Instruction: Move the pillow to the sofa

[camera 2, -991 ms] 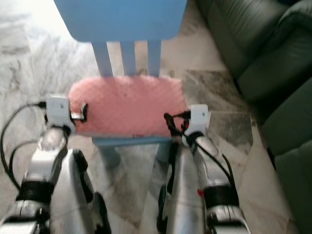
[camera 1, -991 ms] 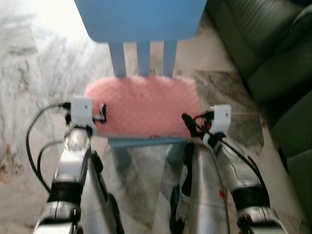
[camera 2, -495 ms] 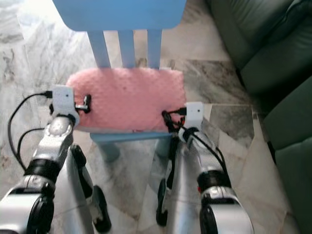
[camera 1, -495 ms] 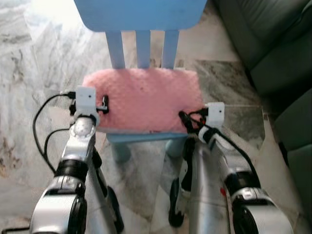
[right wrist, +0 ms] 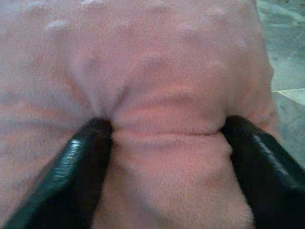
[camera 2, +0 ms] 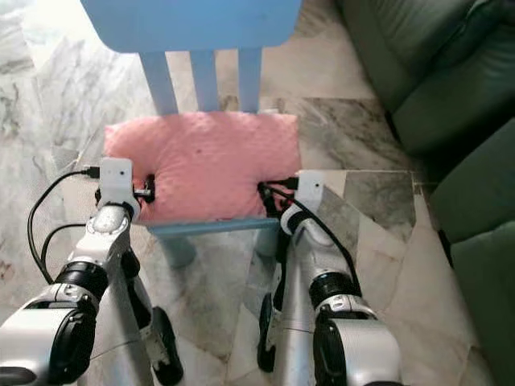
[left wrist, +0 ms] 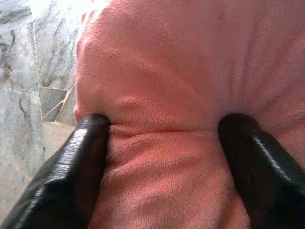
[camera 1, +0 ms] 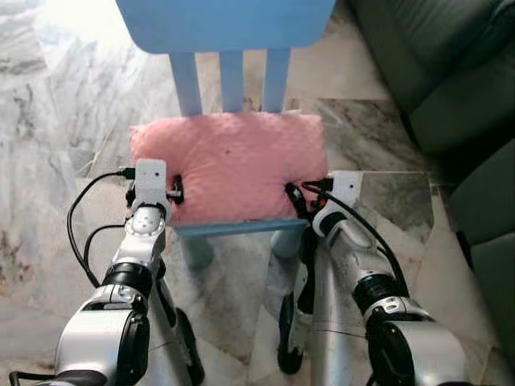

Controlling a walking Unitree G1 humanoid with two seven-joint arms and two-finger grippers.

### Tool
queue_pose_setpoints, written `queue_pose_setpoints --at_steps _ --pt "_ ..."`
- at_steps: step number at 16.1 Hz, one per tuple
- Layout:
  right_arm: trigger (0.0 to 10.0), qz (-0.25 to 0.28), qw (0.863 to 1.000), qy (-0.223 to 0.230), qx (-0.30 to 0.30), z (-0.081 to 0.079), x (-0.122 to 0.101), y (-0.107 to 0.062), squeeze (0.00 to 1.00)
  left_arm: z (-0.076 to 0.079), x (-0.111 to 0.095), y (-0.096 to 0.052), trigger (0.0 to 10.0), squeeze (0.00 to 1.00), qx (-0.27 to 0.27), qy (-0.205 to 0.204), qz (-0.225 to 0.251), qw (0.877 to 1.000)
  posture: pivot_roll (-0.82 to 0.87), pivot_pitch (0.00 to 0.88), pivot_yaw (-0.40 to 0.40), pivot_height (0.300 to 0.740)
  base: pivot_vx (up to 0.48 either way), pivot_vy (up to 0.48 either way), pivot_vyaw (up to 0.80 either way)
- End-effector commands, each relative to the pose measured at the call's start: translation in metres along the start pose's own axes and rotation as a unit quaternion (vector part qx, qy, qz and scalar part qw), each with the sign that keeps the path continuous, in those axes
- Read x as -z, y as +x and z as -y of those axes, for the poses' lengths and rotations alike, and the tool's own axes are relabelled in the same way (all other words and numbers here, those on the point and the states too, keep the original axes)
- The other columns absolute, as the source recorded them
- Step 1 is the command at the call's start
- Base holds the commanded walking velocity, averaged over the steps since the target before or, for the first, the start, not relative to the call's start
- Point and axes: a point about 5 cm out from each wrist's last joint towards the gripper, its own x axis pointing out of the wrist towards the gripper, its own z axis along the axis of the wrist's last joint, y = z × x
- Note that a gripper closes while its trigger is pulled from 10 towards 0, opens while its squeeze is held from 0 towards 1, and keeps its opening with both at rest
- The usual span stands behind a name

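A fluffy pink pillow (camera 1: 229, 165) lies on the seat of a small blue chair (camera 1: 229, 20). My left gripper (camera 1: 174, 195) presses into the pillow's near left corner and my right gripper (camera 1: 292, 199) presses into its near right corner. In the left wrist view the two black fingers (left wrist: 71, 176) press into the pink fabric (left wrist: 162, 86), which bulges and creases between them. The right wrist view is alike: fingers (right wrist: 81, 167) sunk into the pillow (right wrist: 162, 71), with a fold running from tip to tip. Both grippers are still open on the pillow.
A dark green leather sofa (camera 1: 434, 72) stands to my right, close to the chair. The floor (camera 1: 56, 145) is grey-veined marble tile. The chair's backrest and slats (camera 1: 232, 76) rise behind the pillow. My silver forearms and their cables reach in from below.
Both grippers have pushed down into the pillow's near edge, so the corners now look dented. The view has shifted slightly as I leaned in.
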Motion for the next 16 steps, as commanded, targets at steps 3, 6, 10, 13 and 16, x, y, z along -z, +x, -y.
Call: queue_pose_setpoints --at_steps 3,6,10,13,16 --pt "0.0 -0.035 0.999 0.015 0.001 -0.0031 0.0201 -0.0038 0.0 0.0135 0.0471 -0.0144 0.0 0.0 0.024 0.013 -0.091 0.995 -0.01 0.329 -0.073 0.445 0.0 0.0 0.0" --pt "0.0 -0.039 0.999 0.022 0.008 0.002 0.0218 -0.0052 0.0 0.0178 0.0436 -0.0131 0.0 0.0 0.031 0.017 -0.084 0.996 -0.01 0.323 -0.077 0.445 0.0 0.0 0.0" --pt "0.0 -0.041 0.999 0.021 0.009 0.0026 0.0214 -0.0044 0.0 0.0166 0.0472 -0.0137 0.0 0.0 0.03 0.022 -0.094 0.995 -0.01 0.316 -0.078 0.445 0.0 0.0 0.0" --pt "0.0 -0.044 0.999 0.019 0.007 0.001 0.0213 -0.0034 0.0 0.0147 0.0492 -0.0141 0.0 0.0 0.028 0.021 -0.099 0.995 -0.01 0.307 -0.079 0.445 0.0 0.0 0.0" --pt "0.0 -0.046 0.999 0.019 0.006 0.0004 0.0209 -0.0025 0.0 0.0146 0.0498 -0.0142 0.0 0.0 0.028 0.017 -0.101 0.994 -0.01 0.293 -0.079 0.445 0.0 0.0 0.0"
